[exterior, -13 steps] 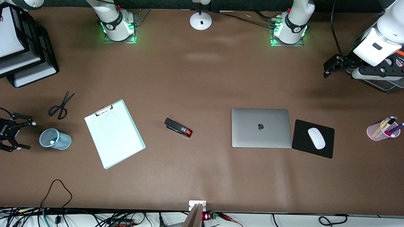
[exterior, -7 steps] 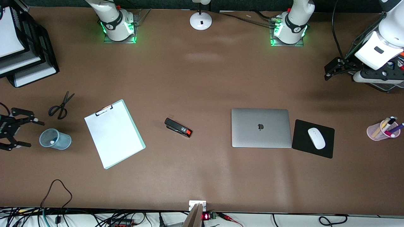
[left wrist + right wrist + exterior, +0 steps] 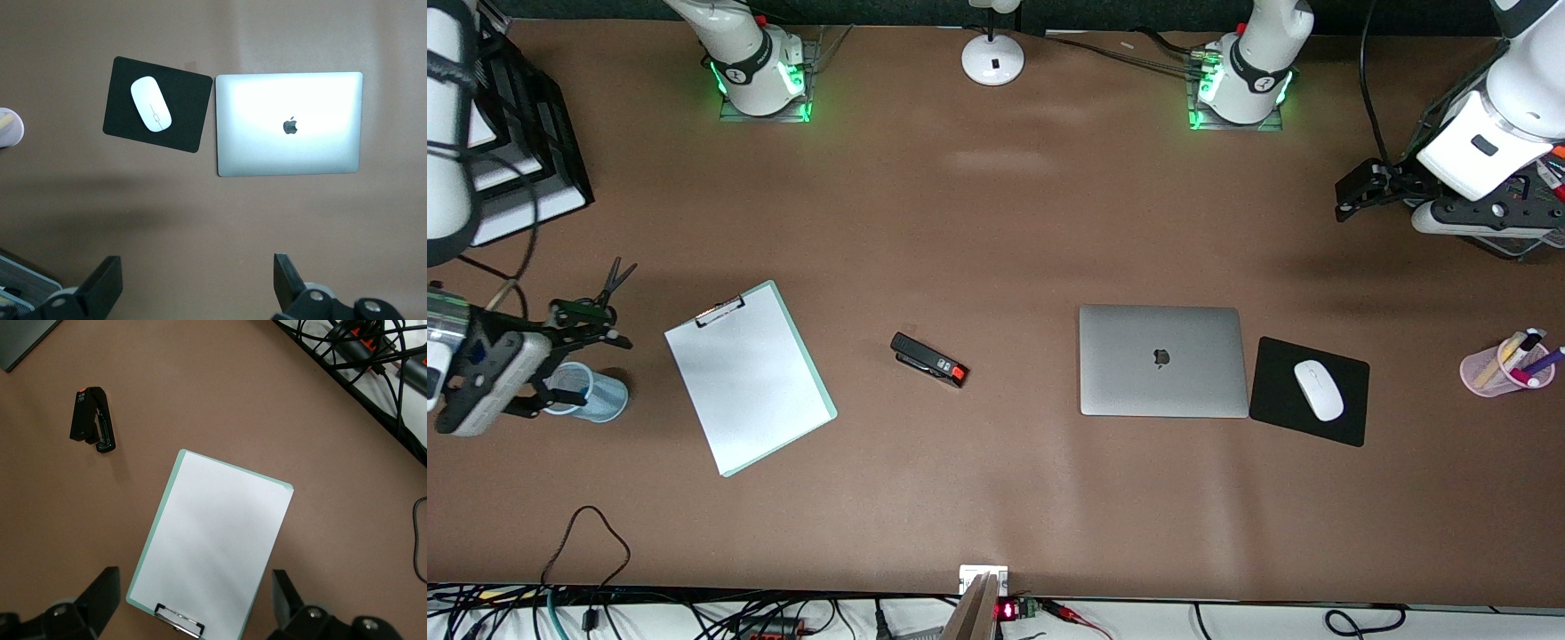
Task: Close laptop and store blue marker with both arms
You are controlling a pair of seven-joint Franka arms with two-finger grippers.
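The slim silver-grey laptop (image 3: 1162,360) lies shut, lid down, on the brown tabletop (image 3: 996,222), touching the black mouse pad (image 3: 1309,391). The left gripper (image 3: 1356,188), fingers spread, hangs by the left arm's table end. The right gripper (image 3: 569,360), likewise spread, hangs over what seems a blue mesh cup (image 3: 596,396).

A robotics laboratory staged as an office desk is indicated. Two arm bases lit green (image 3: 763,80) are bolted to a brown table (image 3: 996,498). Loose cables (image 3: 694,618) are seen along its edge, with stacked paper trays (image 3: 525,151) and a stapler (image 3: 929,359).
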